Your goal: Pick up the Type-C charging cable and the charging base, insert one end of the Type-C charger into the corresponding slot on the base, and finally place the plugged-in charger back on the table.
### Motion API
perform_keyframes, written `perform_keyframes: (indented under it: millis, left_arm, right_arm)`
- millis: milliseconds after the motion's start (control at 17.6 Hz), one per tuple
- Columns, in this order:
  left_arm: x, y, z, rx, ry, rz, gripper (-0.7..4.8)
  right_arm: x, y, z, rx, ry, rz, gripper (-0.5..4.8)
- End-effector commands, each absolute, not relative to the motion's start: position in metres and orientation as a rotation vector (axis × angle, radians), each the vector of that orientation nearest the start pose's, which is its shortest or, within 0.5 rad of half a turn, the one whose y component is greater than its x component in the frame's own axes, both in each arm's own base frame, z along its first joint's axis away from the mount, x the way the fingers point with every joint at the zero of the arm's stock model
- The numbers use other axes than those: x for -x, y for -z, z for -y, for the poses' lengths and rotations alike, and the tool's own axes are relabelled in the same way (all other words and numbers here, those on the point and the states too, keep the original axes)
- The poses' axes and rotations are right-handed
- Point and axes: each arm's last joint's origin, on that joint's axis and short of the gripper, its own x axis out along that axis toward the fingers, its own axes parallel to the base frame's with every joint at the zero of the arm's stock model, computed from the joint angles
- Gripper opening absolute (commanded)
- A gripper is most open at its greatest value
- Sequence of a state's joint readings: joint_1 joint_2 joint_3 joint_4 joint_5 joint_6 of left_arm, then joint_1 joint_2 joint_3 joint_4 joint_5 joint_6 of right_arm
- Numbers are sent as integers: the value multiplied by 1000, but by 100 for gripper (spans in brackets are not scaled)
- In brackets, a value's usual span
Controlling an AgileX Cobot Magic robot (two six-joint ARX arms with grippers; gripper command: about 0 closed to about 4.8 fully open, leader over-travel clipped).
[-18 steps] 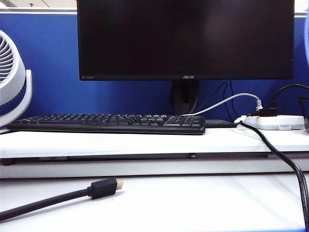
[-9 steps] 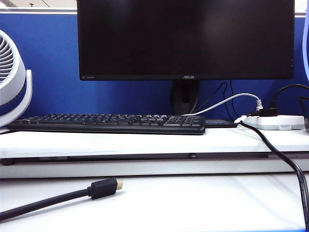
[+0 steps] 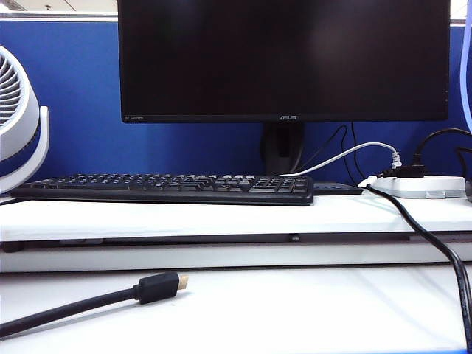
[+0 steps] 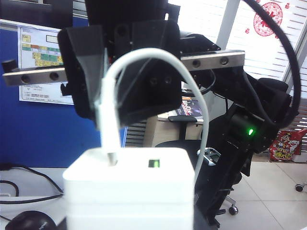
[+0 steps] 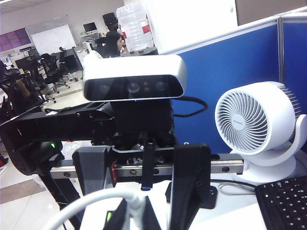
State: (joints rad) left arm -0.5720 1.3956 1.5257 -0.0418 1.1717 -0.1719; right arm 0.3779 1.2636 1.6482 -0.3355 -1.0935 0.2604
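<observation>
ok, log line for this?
left gripper: holding base | right gripper: shut on cable | plug: at slot in base, not yet seated | placed: no

The white base [image 4: 128,189] is held up off the table, with the thin white cable [image 4: 144,60] at the slot in its face, looping above it.

Your right gripper [image 4: 127,76] is matte black plastic on a silver screw-studded rail. Green LED glows on its arm. Left gripper [image 5: 144,191] matches, under a silver depth camera [image 5: 134,82].
</observation>
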Motion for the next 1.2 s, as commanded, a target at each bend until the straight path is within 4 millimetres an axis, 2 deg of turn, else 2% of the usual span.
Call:
perform_keyframes:
  millis: [57, 228, 342, 455, 854, 1025, 1195]
  left_arm:
    - [-224, -465, 176, 94, 1764, -54, -5]
    - [-225, -463, 177, 84, 1763, -55, -5]
    - [-224, -463, 177, 71, 1765, -39, -5]
    - [-225, -463, 177, 71, 1764, -39, -5]
    - [-224, -461, 176, 80, 1791, -77, -5]
    - [-226, -462, 177, 60, 1710, -28, -5]
    - [-226, -465, 177, 47, 1716, 15, -5]
  right_arm:
    - [-198, -499, -107, -157, -1471, -180, -7]
    - [-198, -498, -107, -154, -1465, -188, -7]
    - [-198, -490, -106, -190, -1428, -288, -7]
    - [-197, -489, -106, -145, -1434, -257, -7]
    - [-193, -484, -112, -156, -1450, -322, -7]
    - [-194, -479, -112, -106, -1412, -318, -7]
    - [-192, -477, -112, -48, -1439, -288, -7]
